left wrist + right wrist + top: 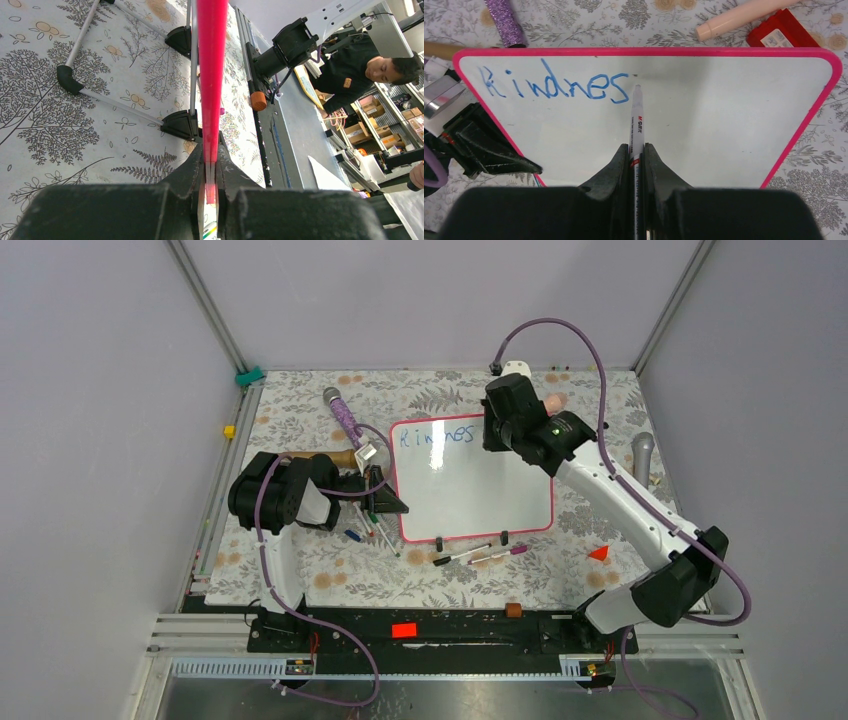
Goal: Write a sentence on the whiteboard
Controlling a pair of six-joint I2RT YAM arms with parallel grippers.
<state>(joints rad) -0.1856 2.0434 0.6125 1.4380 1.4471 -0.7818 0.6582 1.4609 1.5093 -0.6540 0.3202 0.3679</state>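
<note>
The whiteboard [476, 480] stands propped at a slant mid-table, white with a pink rim, blue letters "Kindnes" across its top left. My left gripper [392, 502] is shut on the board's left rim [212, 75], seen edge-on as a pink strip. My right gripper [497, 430] is shut on a white marker [637, 125] whose tip rests just right of the last blue letter on the whiteboard [704, 125]. In the right wrist view the left gripper's black fingers [489, 150] clamp the board's lower left edge.
Two pens [480, 554] lie below the board beside its two black clip feet [504, 537]. More pens [368, 528] sit by the left gripper. A purple microphone [342, 415] and a wooden stick lie at upper left, a grey microphone [643, 452] at right, a red triangle [599, 553] at lower right.
</note>
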